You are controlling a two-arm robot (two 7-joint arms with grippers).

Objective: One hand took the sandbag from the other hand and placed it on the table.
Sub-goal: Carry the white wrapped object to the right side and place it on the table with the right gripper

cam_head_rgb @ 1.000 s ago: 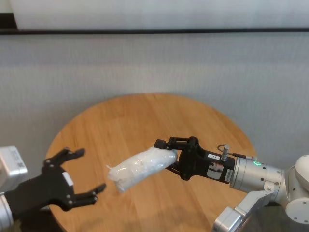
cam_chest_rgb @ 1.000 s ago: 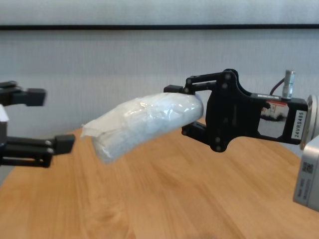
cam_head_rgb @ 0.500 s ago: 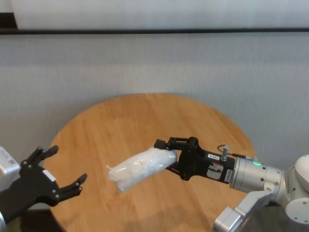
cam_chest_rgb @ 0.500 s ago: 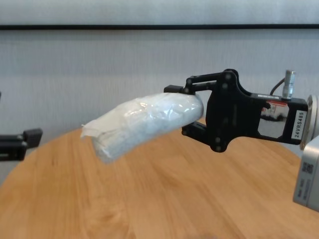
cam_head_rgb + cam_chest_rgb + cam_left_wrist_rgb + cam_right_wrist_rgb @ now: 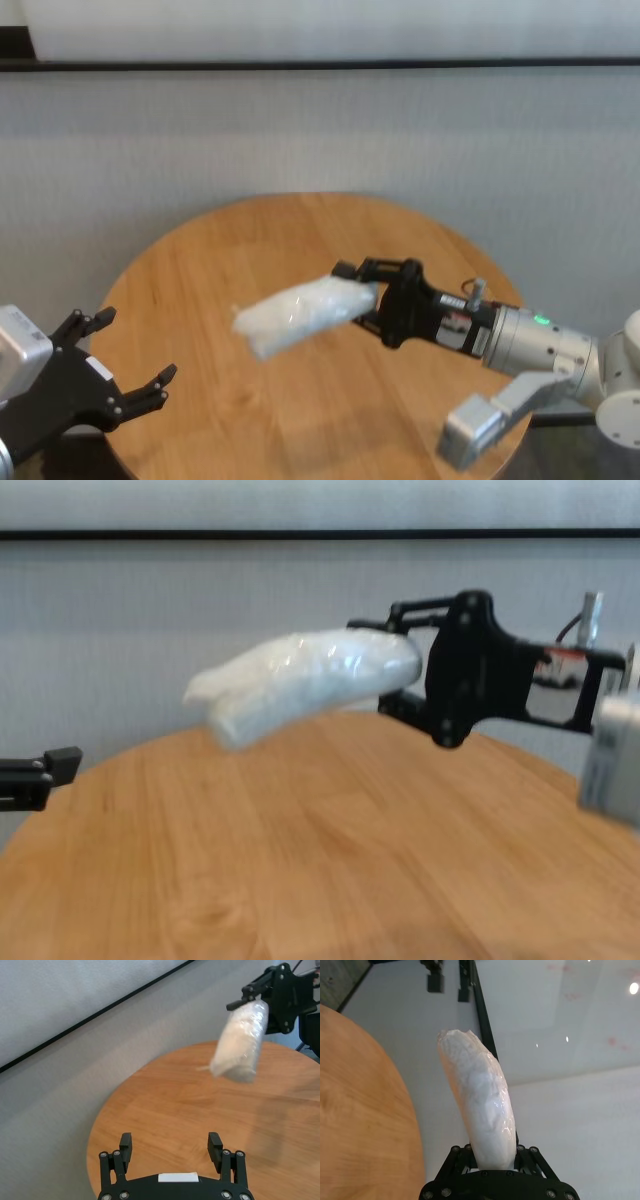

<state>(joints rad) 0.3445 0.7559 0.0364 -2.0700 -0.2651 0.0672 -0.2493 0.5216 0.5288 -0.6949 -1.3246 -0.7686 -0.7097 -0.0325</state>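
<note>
The sandbag (image 5: pixel 300 315) is a white plastic-wrapped bag held in the air above the round wooden table (image 5: pixel 250 240). My right gripper (image 5: pixel 368 298), the claw with the labelled plate, is shut on the bag's right end. The bag sticks out to the left and droops slightly. The chest view shows the sandbag (image 5: pixel 310 675) well above the table (image 5: pixel 300 870). The right wrist view shows the sandbag (image 5: pixel 480 1100) clamped between the fingers. My left gripper (image 5: pixel 135 347), plain black, is open and empty beyond the table's left near edge, apart from the bag. In the left wrist view the left gripper (image 5: pixel 170 1141) holds nothing.
A grey wall with a dark horizontal strip stands behind the table. The light-grey box (image 5: pixel 480 435) on my right arm hangs over the table's near right edge. The floor around the table is grey.
My left gripper drew back toward the lower left, away from the bag. My right gripper moved up and slightly right with the sandbag held in it.
</note>
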